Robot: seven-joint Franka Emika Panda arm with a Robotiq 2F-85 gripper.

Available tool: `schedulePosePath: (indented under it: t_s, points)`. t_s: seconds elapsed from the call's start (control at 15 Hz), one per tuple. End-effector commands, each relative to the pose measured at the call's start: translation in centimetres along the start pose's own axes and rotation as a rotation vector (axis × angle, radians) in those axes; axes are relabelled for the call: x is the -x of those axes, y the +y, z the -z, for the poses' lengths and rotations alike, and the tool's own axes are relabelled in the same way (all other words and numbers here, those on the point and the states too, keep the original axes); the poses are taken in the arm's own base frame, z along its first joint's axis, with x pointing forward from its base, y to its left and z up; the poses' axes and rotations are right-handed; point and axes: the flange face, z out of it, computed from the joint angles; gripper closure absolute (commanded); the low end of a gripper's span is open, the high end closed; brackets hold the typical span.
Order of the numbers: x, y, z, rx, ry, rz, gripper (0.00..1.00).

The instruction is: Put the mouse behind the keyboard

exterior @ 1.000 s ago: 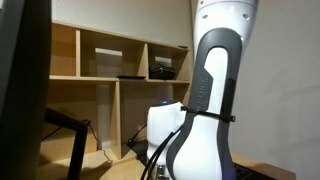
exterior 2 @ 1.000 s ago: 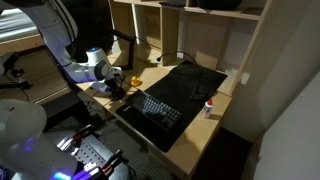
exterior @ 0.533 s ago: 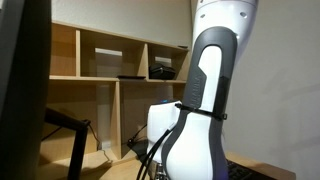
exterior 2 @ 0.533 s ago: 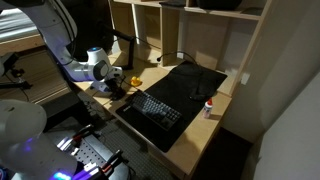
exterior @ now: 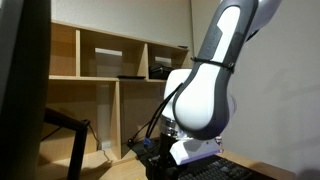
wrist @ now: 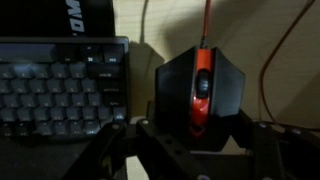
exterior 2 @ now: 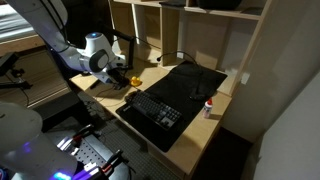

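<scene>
The gripper (wrist: 186,130) hangs partly closed, its fingers holding the red-striped mouse (wrist: 200,88) just beside the keyboard (wrist: 60,88).

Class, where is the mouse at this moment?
In the wrist view the mouse is centre-right, just beside the right end of the keyboard and held between the jaws.
</scene>
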Motion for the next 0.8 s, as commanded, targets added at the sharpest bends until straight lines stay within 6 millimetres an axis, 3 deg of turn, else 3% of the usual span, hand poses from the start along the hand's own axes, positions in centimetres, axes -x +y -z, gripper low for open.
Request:
schedulePosePath:
  t_s: [0.0,0.07,0.13,0.33,0.67,0.73]
  points:
    - [0.2,0.1,1.0,-0.008,0.011,0.004,0.31]
    - [0.5,0.1,1.6,-0.013,0.016,0.005,0.31]
    - [0.8,0.0,1.8,-0.014,0.015,0.008,0.56]
    - [-2.0,2.1,2.0,-0.035,0.026,-0.157,0.56]
    - [-8.4,11.0,5.4,-0.045,0.105,-0.483,0.56]
    - [-6.6,9.1,4.5,-0.037,0.104,-0.4,0.31]
